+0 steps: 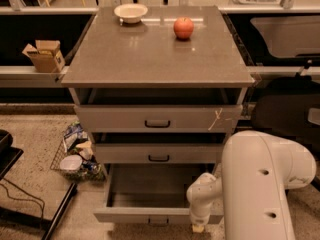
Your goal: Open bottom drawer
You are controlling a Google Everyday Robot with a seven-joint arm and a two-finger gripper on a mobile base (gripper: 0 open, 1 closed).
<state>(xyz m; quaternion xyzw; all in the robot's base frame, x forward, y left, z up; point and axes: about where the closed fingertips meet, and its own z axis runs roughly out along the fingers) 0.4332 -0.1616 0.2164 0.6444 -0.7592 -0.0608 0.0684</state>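
Observation:
The bottom drawer [150, 215] of the grey cabinet stands pulled well out, and its plain grey inside [155, 186] shows with nothing in it. Its slim front has a small dark handle [159, 219] at the middle. My gripper [198, 227] hangs from the white arm [260, 184] at the right part of that drawer front, right of the handle and low at the front's edge. The mid-sized middle drawer [158, 154] and the tall top drawer [157, 118], which has a white scratch-like mark, each stand slightly out.
A red apple [183, 27] and a white bowl [131, 12] sit on the cabinet top [150, 59]. A wire basket of packets [75, 154] stands on the floor at the left. A cardboard box [44, 55] sits on a ledge at the left. A dark stand and cable lie at bottom left.

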